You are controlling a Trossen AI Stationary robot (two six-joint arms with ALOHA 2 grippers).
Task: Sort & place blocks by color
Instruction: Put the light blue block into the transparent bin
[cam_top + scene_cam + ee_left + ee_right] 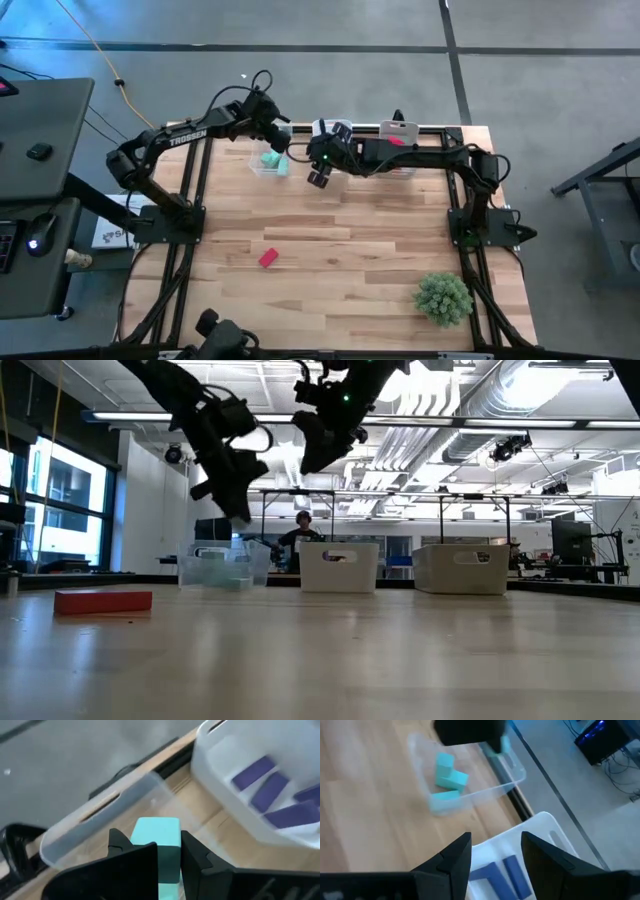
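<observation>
A wooden bench (340, 260) seen from above carries two dark robot arms that reach toward its far edge. The left gripper (167, 852) is clenched on a teal block (161, 845), holding it just above a clear plastic bin (470, 795) at the far left of the bench. Inside that clear bin lie three more teal blocks (447, 777), bunched close together.

Just to the right of the clear bin stands a white bin (240, 785) with several purple blocks (270, 795) lying in it. The right gripper (495, 855) hovers above the near edge of this white bin with its fingers parted and nothing between them. A third bin (460, 568), also white, stands farther right along the far edge.

One red block (268, 258) lies alone on the bench, near the left side and well apart from the bins. A spiky green plant ball (443, 297) sits at the near right corner. In the room beyond the bench, a person (301, 532) is visible behind the bins.
</observation>
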